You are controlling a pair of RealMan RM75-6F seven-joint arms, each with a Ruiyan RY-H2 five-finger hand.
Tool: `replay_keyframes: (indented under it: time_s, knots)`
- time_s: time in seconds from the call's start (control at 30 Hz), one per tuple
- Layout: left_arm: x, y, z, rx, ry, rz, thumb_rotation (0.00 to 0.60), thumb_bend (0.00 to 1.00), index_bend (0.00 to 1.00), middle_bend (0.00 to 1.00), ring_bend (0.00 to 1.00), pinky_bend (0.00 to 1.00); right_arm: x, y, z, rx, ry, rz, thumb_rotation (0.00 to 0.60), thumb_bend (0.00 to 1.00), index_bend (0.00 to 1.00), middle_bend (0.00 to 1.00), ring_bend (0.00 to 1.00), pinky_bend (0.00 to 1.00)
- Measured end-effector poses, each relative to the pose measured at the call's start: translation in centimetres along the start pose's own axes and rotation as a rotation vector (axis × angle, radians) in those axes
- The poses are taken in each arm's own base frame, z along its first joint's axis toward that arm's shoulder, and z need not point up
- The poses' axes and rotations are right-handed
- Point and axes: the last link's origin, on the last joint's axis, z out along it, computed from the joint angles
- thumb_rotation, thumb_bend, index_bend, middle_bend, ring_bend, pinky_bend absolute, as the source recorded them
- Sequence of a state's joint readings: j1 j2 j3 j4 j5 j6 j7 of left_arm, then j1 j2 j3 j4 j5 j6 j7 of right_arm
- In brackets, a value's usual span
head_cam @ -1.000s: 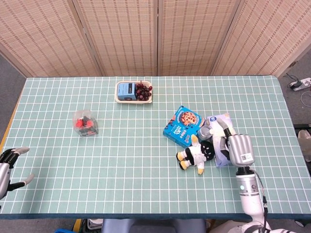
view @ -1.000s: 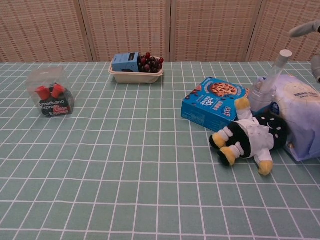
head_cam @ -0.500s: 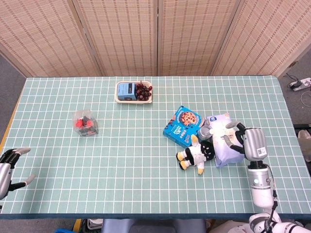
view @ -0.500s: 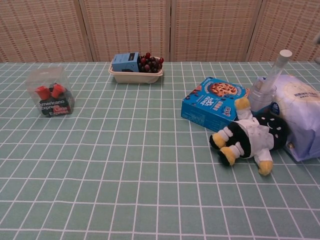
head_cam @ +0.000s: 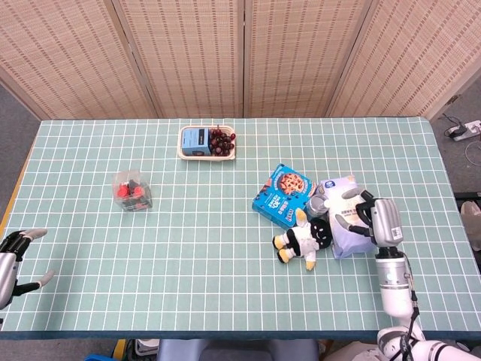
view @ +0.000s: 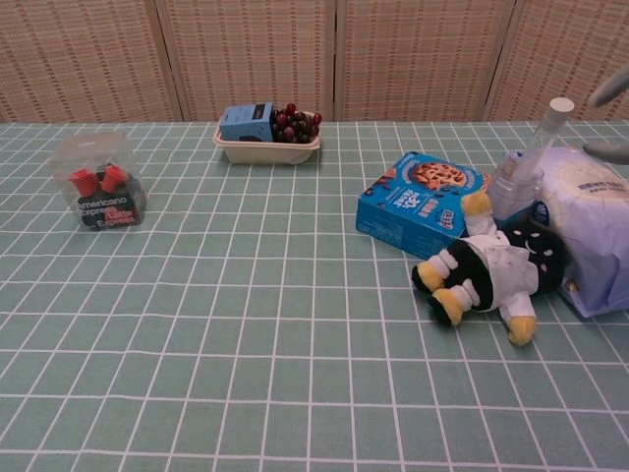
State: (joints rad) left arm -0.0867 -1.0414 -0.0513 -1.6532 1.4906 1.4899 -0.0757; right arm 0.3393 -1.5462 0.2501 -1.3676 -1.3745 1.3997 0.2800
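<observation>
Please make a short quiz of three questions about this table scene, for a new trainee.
1. True or false: the left hand holds the clear box of red capsules.
2. What lies closest to the right hand? A) white bag B) tray of grapes C) the clear box
3. Fill in: the plush toy lies just in front of the blue ____ box.

Key: 1 false; 2 A; 3 cookie.

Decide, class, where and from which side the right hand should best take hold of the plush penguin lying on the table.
Probably the plush penguin's white middle, from above. It lies on its back, its head touching the pale bag and one arm near the blue cookie box, so only the top and front are free for the right hand.
</observation>
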Motion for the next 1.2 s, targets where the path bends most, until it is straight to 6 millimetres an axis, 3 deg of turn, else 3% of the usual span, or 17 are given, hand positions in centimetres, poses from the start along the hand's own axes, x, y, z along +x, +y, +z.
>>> replay_keyframes:
  time_s: [0.3,1.03,1.2]
  knots:
    - [0.0,0.0,0.0,0.0,0.0,-0.003,0.6,0.17,0.29,0.26,0.19,0.47,-1.0,-0.3,0.0,-0.043,-0.021,0.093,0.6,0.05,0.44,1.0,1.0,1.0]
    - [0.2,0.0,0.0,0.001,0.001,-0.013,0.6,0.17,0.29,0.26,0.2,0.47,-3.1,-1.1,1.4,-0.048,-0.047,0.1,0.6,0.07,0.44,1.0,1.0,1.0]
    - [0.3,-0.1,0.0,0.002,0.004,-0.016,0.6,0.17,0.29,0.26,0.2,0.47,-3.6,-1.4,1.6,-0.04,-0.058,0.1,0.6,0.11,0.44,1.0,1.0,1.0]
